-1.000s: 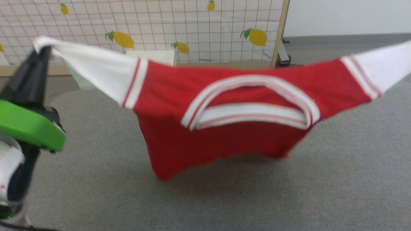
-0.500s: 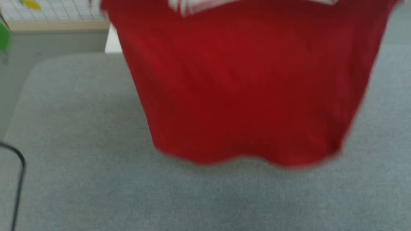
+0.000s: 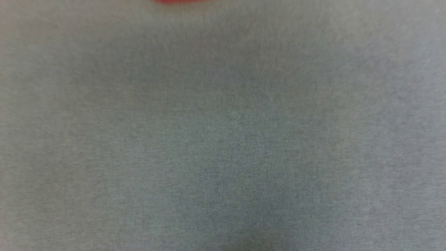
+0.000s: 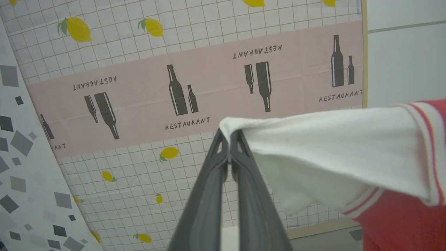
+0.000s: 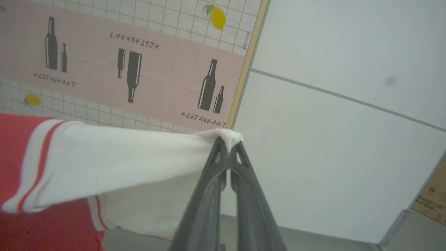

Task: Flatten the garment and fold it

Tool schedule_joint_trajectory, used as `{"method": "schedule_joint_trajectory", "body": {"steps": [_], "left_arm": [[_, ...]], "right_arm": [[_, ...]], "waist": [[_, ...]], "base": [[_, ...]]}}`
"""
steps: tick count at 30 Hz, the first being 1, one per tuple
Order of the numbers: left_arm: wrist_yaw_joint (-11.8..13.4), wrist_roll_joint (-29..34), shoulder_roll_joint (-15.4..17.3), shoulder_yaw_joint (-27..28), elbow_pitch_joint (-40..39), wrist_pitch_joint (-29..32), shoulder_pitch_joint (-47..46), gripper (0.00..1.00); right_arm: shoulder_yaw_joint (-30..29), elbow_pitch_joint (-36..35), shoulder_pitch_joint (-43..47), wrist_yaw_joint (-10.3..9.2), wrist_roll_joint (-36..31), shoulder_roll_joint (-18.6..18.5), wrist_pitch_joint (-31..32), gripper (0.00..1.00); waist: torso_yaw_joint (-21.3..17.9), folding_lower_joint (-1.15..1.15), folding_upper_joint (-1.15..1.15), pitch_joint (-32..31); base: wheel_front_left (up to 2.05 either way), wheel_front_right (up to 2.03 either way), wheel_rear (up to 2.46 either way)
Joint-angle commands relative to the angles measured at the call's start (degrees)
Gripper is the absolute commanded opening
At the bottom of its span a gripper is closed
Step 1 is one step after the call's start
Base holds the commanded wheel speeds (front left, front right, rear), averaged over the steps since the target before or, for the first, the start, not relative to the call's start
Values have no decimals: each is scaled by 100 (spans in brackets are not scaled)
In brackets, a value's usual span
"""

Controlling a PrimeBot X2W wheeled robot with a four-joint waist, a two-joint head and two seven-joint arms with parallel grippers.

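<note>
The garment is a red T-shirt with white sleeves and red-striped trim, held up in the air by both sleeves. In the left wrist view my left gripper is shut on the tip of one white sleeve of the garment, which stretches off to the right. My right gripper is shut on the tip of the other sleeve of the garment, stretching left. In the head view a sliver of the garment's red hem shows at the top edge.
The grey table surface lies below in the head view. Behind stands a screen with lemons, bottles and the word RESTAURANT, its wooden edge beside a pale wall.
The head view has tilted downward, so the shirt has slid up out of the picture to a red sliver. Both grippers stay shut on the sleeves.
</note>
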Motion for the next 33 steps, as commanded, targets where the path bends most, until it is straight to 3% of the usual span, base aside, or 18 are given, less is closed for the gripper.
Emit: {"method": "schedule_joint_trajectory", "body": {"steps": [1,7,14,20,26,33], "left_arm": [[-30,57,-59,-5,198,-209,-261,0],[-104,94,-208,-187,1064,-813,-705,0],[-164,61,-364,-505,1724,-1171,-374,0],[-187,-53,-476,-724,1999,-1499,647,0],[-89,-133,-464,-835,2054,-1742,2106,0],[-97,-221,-165,-1049,1839,-1269,3586,0]], "right_arm": [[89,228,-218,-10,-62,57,-101,0],[343,990,-577,-10,-159,292,-450,0],[623,1456,-105,-10,-73,409,-743,0],[897,1593,900,-10,45,437,-936,0],[1092,1639,2277,-10,266,475,-903,0],[1332,1333,3611,-10,452,99,-473,0]], "waist": [[-61,-2,0,662],[-41,-2,0,935],[39,-2,0,939],[127,-2,0,539],[120,-2,0,-252],[193,-2,0,-1101]], "base": [[0,0,0],[0,0,0],[0,0,0],[0,0,0],[0,0,0],[0,0,0]]}}
